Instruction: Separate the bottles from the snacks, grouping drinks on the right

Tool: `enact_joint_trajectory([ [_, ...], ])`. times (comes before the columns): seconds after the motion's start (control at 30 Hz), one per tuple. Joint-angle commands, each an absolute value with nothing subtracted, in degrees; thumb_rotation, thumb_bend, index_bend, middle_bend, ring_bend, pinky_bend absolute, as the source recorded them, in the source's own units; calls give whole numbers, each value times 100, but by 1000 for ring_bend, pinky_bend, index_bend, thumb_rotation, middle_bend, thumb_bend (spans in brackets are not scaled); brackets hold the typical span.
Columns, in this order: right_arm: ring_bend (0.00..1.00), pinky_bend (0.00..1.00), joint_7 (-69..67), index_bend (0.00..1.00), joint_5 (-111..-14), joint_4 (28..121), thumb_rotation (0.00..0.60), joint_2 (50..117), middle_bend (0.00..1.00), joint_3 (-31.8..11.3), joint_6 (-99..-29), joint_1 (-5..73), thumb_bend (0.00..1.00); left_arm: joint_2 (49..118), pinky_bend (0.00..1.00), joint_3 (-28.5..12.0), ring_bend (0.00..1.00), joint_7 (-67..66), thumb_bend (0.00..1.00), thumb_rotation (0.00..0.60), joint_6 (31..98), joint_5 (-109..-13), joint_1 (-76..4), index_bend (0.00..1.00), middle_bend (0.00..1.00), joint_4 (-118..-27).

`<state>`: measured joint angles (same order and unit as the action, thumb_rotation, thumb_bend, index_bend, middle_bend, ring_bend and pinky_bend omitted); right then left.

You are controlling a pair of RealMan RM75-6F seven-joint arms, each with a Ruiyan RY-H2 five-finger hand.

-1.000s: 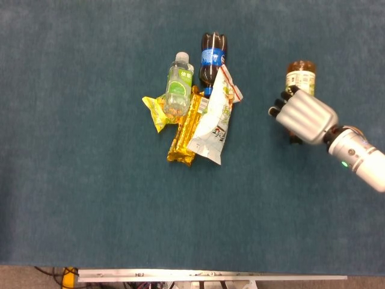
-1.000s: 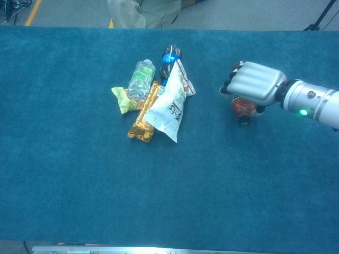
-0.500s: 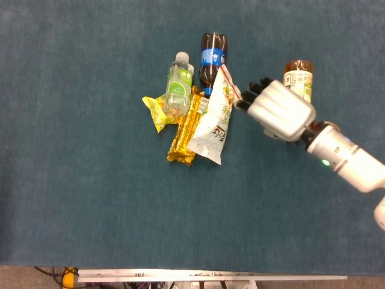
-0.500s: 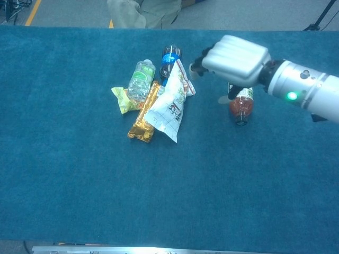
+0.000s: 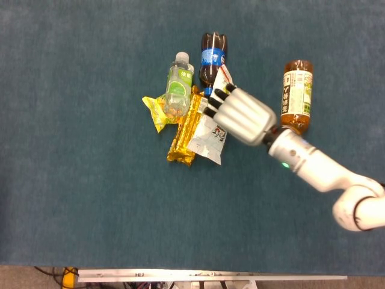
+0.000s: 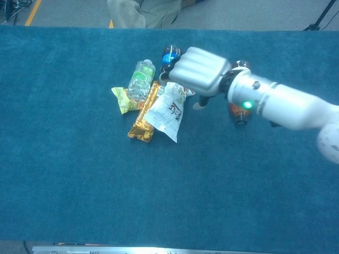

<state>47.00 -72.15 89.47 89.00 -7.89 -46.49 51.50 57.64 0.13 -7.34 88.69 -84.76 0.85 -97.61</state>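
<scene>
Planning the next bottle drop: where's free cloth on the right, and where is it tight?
Bare blue cloth lies right of the brown tea bottle, also above it, toward the far edge. Crowded: the centre pile, where the cola bottle, lime water bottle, white snack bag, gold bar and yellow packet overlap, with the right hand over it.

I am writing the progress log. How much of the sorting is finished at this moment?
Done: the brown tea bottle lies alone on the right. In hand: nothing yet; the right hand hovers over the white snack bag. Left: the cola bottle and lime bottle remain among the snacks.
</scene>
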Motion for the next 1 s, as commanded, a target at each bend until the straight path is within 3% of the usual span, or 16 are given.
enact_joint_trajectory([
  [0.03, 272, 384, 4960, 288, -6973, 8769, 600, 9104, 356, -785, -4566, 5317, 0, 5731, 256, 27, 272, -712, 298, 600, 8899, -8475, 120, 261, 295, -9771],
  [0.37, 275, 384, 5347, 291, -6553, 8276, 600, 9521, 367, -656, -4556, 5580, 0, 5705, 256, 56, 272, -613, 298, 600, 8869, -8467, 164, 262, 295, -9757],
  [0.57, 400, 399, 5294, 471, -6702, 7972, 600, 9738, 482, -572, -4796, 5591, 0, 5709, 256, 51, 272, -532, 298, 600, 8823, -8475, 150, 262, 295, -9720],
  [0.73, 534, 506, 4903, 636, -7154, 7729, 600, 9863, 587, -505, -5106, 5520, 0, 5721, 256, 46, 272, -494, 298, 600, 8795, -8475, 142, 262, 295, -9686],
  [0.9, 597, 616, 4443, 689, -7531, 7737, 600, 9801, 637, -455, -5292, 5448, 0, 5722, 256, 48, 272, -489, 298, 600, 8783, -8481, 142, 262, 295, -9675],
  [1.0, 602, 631, 4149, 694, -7714, 8037, 600, 9635, 644, -483, -5411, 5403, 0, 5719, 256, 46, 272, -494, 298, 600, 8789, -8480, 149, 262, 295, -9679],
])
